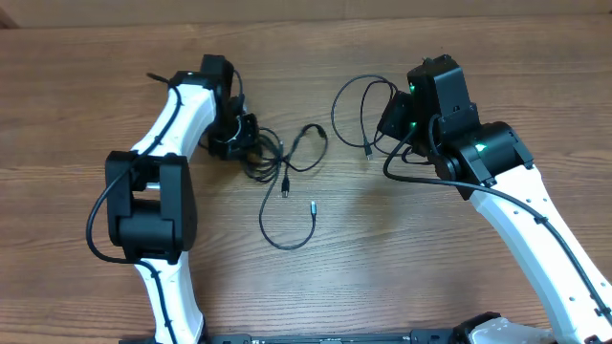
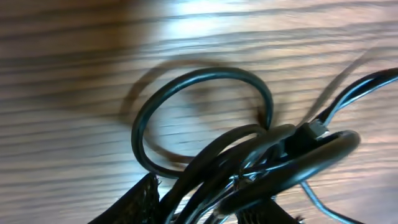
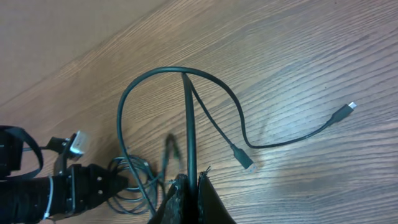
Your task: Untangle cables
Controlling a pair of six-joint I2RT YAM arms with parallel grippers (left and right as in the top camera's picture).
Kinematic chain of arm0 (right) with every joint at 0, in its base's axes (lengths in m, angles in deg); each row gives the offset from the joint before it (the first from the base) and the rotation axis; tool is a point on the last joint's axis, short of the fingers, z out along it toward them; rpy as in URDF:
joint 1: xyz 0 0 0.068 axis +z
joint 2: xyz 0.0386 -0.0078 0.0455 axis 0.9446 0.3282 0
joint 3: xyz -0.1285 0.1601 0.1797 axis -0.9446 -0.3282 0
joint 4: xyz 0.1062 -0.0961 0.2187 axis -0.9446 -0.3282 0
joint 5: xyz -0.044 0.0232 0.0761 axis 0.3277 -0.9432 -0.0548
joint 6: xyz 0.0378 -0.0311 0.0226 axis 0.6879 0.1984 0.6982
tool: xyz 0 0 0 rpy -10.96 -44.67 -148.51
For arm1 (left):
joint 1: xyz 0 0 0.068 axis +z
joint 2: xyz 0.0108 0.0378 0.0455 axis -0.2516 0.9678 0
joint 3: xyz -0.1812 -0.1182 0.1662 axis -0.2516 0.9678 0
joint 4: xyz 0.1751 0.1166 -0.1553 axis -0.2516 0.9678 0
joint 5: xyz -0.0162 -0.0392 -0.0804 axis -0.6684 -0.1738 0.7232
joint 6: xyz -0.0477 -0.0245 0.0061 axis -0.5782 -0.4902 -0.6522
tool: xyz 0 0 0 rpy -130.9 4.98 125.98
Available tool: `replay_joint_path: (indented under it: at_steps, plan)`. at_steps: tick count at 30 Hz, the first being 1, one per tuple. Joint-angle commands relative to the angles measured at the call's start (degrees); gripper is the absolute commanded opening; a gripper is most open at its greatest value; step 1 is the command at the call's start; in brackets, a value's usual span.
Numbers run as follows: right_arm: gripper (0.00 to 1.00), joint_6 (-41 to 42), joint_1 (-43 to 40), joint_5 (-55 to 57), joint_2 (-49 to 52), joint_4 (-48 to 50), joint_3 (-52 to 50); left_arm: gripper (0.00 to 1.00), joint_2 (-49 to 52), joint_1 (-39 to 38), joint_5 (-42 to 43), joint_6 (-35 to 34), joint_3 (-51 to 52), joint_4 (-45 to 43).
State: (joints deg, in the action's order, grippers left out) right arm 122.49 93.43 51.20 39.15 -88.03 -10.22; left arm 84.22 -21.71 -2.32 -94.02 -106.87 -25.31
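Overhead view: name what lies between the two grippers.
Only cables: a tangle at the left gripper, plug ends trailing mid-table, a loop pinched by the right gripper. Otherwise bare wood; overhead shows it.

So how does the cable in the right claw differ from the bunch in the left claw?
The cable in the right claw is one cord, spread in a wide open loop; the bunch in the left claw is several cords wound tightly together. The cable's plug is free and plain to see; the bunch is knotted, with one long strand trailing out. Both are thin and black.
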Motion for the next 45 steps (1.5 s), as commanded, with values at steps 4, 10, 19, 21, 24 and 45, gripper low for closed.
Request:
replay_joint_path:
  at_steps: [4, 10, 19, 21, 24, 45]
  plan:
    - [0.04, 0.17, -0.17, 0.83, -0.17, 0.31, 1.07, 0.45, -0.66, -1.46, 7.21, -4.02, 0.04, -3.21]
    - [0.04, 0.17, -1.29, 0.83, -0.28, 0.55, 1.07, 0.6, -0.7, -1.22, 6.91, -0.22, -8.33, 4.5]
    - [0.04, -0.68, -4.09, -2.73, -0.52, 0.79, 1.09, 1.0, -0.81, -0.17, 3.67, -0.11, -24.55, 17.81]
    - [0.04, -4.02, -4.07, -7.54, -0.63, 2.12, 1.09, 0.99, -0.81, -0.26, 3.98, -0.07, -24.52, 18.64]
    - [0.04, -8.22, -3.98, -14.32, -0.68, 4.24, 1.09, 1.0, -0.81, -0.87, 10.97, 5.42, -24.55, 19.23]
    - [0.04, -7.3, -3.96, -23.91, -0.66, 3.54, 1.07, 0.87, -0.79, -8.13, 30.4, 8.81, -24.52, 13.25]
